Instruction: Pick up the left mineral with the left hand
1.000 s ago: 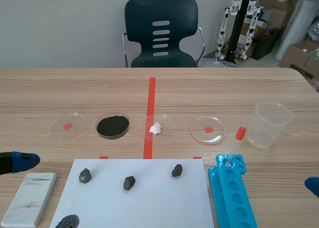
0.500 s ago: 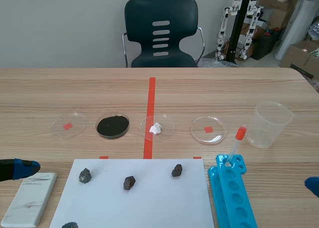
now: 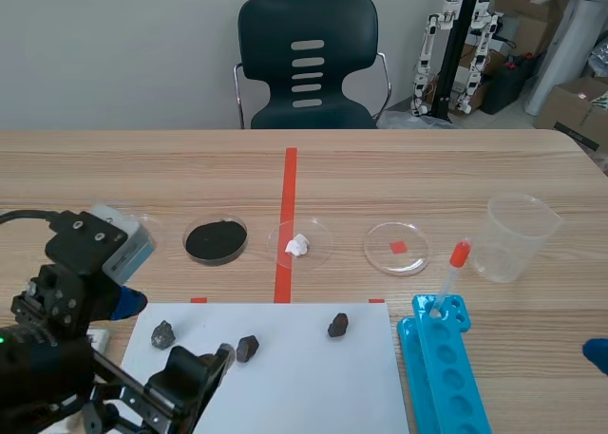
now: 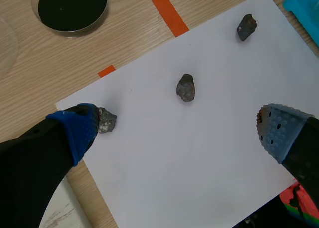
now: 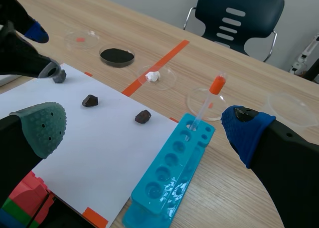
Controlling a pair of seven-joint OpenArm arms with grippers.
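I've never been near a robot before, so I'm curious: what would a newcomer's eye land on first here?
Probably the robot's black left claw, spread open over a white sheet near the table's front edge. One blue fingertip is still well above the left mineral. After that, the bright blue tube rack just right of the sheet stands out, with an orange-capped dropper standing in it.
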